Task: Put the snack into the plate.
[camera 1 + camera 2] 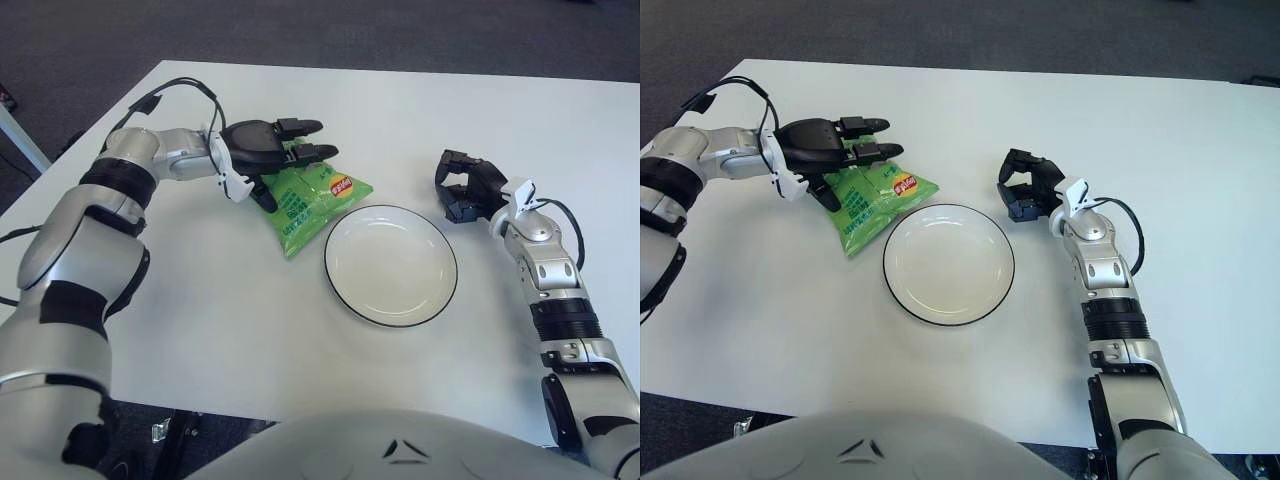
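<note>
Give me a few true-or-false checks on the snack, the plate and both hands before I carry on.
1. The green snack bag lies on the table, left of the plate. True.
2. The snack is already in the plate. False: the plate holds nothing.
3. The left hand is over the bag's far end, fingers pointing right. True.
4. The right hand is holding the plate. False: it shows right of the plate, apart from it, fingers curled and holding nothing.
5. The bag has been lifted clear of the table. False: it lies flat on the white table.
</note>
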`<state>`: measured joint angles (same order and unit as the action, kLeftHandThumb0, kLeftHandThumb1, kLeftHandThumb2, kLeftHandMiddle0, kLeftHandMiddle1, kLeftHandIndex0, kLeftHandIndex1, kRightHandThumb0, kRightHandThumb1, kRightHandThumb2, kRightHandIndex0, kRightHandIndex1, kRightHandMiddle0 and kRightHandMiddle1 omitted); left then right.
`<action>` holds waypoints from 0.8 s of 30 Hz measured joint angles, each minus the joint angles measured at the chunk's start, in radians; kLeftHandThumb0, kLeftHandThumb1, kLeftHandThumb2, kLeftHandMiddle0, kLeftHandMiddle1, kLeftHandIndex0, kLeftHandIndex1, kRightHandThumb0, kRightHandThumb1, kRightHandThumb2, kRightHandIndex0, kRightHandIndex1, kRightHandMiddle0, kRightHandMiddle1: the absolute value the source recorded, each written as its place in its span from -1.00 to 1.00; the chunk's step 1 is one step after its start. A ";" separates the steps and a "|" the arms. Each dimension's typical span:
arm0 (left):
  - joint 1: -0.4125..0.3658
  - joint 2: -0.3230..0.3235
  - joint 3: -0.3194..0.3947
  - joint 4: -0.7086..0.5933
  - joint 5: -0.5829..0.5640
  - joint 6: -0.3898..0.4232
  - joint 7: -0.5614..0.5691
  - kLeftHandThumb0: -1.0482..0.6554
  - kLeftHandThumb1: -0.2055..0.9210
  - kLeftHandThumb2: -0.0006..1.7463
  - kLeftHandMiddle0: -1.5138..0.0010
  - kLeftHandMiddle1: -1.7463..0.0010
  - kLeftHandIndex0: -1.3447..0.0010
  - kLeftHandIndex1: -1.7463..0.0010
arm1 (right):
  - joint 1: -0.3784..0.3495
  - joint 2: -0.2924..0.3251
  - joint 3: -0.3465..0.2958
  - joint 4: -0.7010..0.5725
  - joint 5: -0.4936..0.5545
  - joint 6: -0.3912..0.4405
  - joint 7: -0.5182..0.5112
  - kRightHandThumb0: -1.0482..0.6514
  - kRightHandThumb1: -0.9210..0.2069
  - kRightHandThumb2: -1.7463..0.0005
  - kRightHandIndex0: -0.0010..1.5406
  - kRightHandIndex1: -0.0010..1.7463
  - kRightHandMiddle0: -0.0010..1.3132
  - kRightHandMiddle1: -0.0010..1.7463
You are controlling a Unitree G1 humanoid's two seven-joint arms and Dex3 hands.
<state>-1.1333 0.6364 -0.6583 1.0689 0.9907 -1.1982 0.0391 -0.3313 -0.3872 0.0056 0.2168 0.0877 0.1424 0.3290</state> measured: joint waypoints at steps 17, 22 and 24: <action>-0.064 -0.090 0.005 0.041 -0.263 0.102 -0.641 -0.85 0.29 -0.26 0.97 0.47 1.00 0.84 | 0.002 0.000 -0.001 -0.039 0.000 0.022 -0.011 -0.30 -0.09 -0.39 0.62 1.00 -0.17 1.00; -0.062 -0.098 0.003 -0.022 -0.323 0.134 -0.774 -0.92 0.39 -0.36 0.99 0.21 1.00 0.79 | 0.008 0.000 0.001 -0.038 0.000 0.029 -0.010 -0.30 -0.09 -0.38 0.62 1.00 -0.17 1.00; -0.057 -0.098 0.003 -0.047 -0.337 0.141 -0.804 -0.91 0.41 -0.37 1.00 0.14 1.00 0.75 | 0.009 0.000 0.002 -0.038 0.000 0.030 -0.010 -0.30 -0.09 -0.38 0.62 1.00 -0.17 1.00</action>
<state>-1.1900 0.5381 -0.6555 1.0215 0.6539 -1.0569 -0.7646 -0.3226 -0.3875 0.0072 0.1786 0.0877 0.1723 0.3186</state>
